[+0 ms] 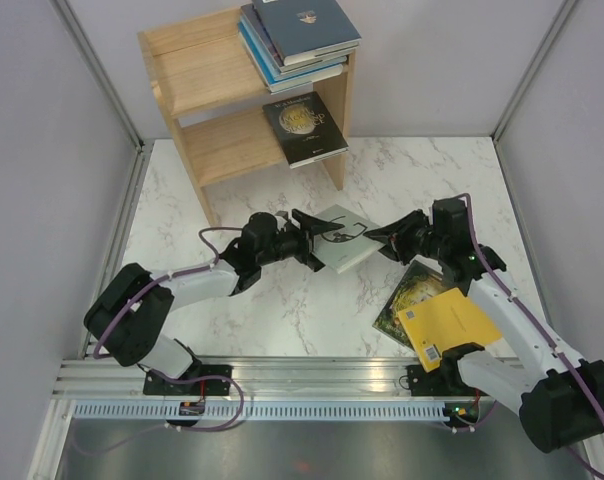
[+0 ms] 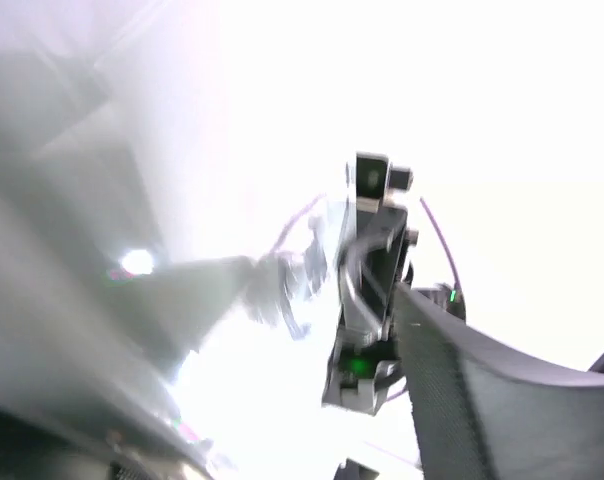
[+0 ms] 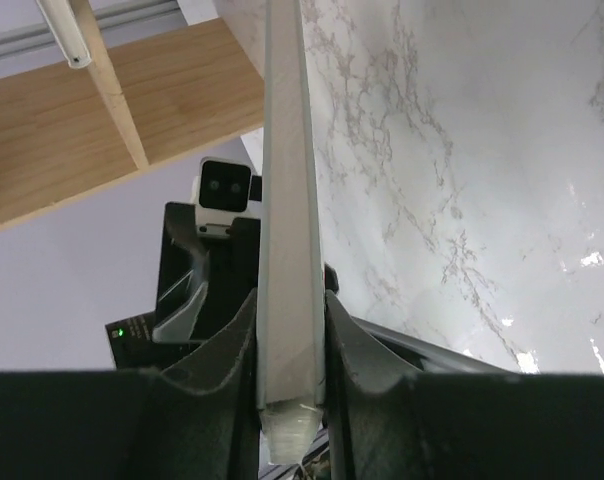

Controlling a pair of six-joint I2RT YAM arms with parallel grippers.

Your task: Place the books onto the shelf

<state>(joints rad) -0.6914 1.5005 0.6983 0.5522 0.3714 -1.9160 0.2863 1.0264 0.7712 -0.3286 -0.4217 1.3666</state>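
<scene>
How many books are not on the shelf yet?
3. A pale book is gripped in the right tool, above the table. A yellow book lies on the table's right side, partly on top of a dark green book. Others may be hidden.

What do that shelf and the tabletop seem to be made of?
The shelf looks like pale unpainted wood: visible grain, matt finish. The tabletop looks like white marble or a marble-print laminate: grey veins and shiny glare. I can't tell which.
</scene>
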